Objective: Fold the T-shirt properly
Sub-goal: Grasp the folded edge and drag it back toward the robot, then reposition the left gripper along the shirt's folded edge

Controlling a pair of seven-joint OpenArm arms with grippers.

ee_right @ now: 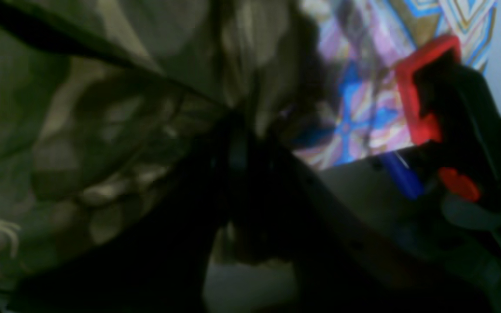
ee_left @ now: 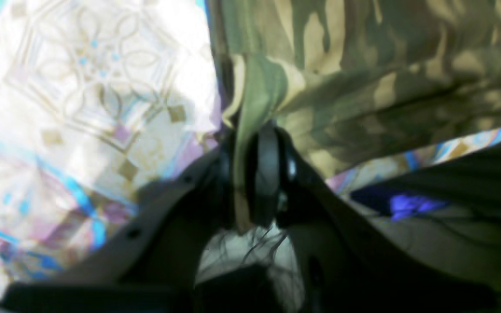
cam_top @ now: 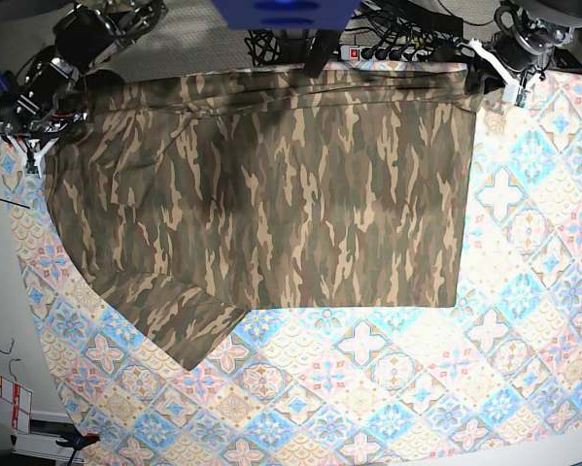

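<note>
Blue, pink and cream tile-patterned tablecloth [cam_top: 524, 320] covers the table. Camouflage-print soft fabric T-shirt [cam_top: 291, 184] lies spread flat on its far half, one sleeve toward near left. Left gripper [ee_left: 255, 169] pinches the far-right corner; right gripper [ee_right: 237, 148] pinches the far-left. Step, judged: first fold. Next: carry far edge nearward, evenly.

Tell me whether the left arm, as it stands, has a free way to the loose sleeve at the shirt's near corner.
Probably not right now. The left gripper is shut on the T-shirt at a far corner, while the sleeve lies at the opposite end, nearer the right gripper. Nothing covers the sleeve.
</note>
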